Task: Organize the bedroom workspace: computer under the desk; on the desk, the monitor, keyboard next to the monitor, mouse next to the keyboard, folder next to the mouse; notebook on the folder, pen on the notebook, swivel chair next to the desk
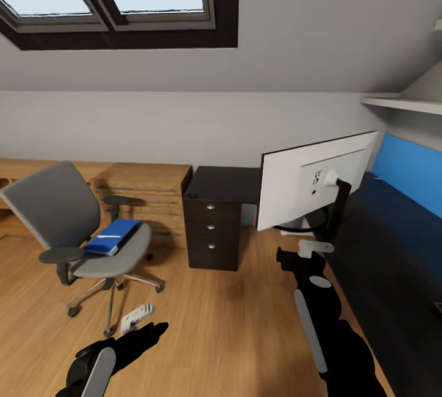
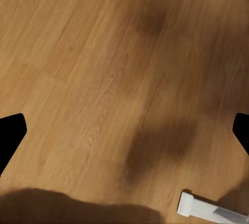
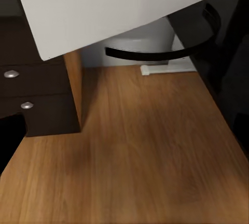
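The swivel chair [image 1: 73, 225] stands on the wood floor at the left, and the blue folder [image 1: 113, 236] lies on its grey seat. To the right, the monitor [image 1: 307, 182] shows its white back, its black stand and ring base [image 3: 155, 53] hanging at the inner edge of the black desk [image 1: 393, 250]. I cannot tell whether the base rests on the desk. My right gripper [image 1: 293, 257] is open just below the monitor, nothing between its fingers. My left gripper [image 1: 153, 331] hovers open over bare floor near the chair's base. The keyboard is out of view.
A dark drawer unit [image 1: 212, 225] sits under the desk's far end, beside an oak shelving unit [image 1: 147, 188]. The small white piece seen by the chair's casters is part of my left arm. The bright blue back panel [image 1: 408, 170] lines the desk; a white rounded object [image 3: 145, 40] stands behind the monitor's base.
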Controlling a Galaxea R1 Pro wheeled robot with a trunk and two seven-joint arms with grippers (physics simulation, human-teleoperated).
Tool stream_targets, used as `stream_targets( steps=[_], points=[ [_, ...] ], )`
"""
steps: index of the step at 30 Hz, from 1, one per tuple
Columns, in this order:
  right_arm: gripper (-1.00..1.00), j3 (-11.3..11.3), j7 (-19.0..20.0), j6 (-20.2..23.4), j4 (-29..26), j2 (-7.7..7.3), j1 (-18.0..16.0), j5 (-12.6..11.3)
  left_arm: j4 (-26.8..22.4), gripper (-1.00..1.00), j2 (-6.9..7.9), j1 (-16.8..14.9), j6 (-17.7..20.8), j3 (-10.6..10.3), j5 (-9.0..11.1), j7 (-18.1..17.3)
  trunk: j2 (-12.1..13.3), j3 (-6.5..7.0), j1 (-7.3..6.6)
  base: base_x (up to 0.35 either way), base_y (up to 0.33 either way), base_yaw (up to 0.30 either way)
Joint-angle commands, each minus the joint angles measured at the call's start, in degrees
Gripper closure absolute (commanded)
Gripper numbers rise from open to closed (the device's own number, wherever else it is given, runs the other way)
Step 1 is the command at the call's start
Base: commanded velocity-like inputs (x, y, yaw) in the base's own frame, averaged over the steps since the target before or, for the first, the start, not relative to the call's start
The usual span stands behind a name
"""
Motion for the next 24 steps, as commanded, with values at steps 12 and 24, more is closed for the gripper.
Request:
stream_targets(
  steps=[12, 24],
  points=[
    [-1.0, 0.12, -0.34, 0.27, -0.12, -0.01, -0.05, 0.1, -0.07, -1.0, -0.05, -0.04, 0.05, 0.09, 0.57, 0.46, -0.04, -0.07, 0.03, 0.325, 0.03, 0.0],
    [-1.0, 0.11, -1.45, 0.26, -0.12, -0.01, -0.05, 0.19, -0.06, -1.0, 0.03, -0.04, 0.04, 0.09, 0.66, 0.54, -0.04, -0.07, 0.03, 0.226, 0.01, 0.0]
  ],
)
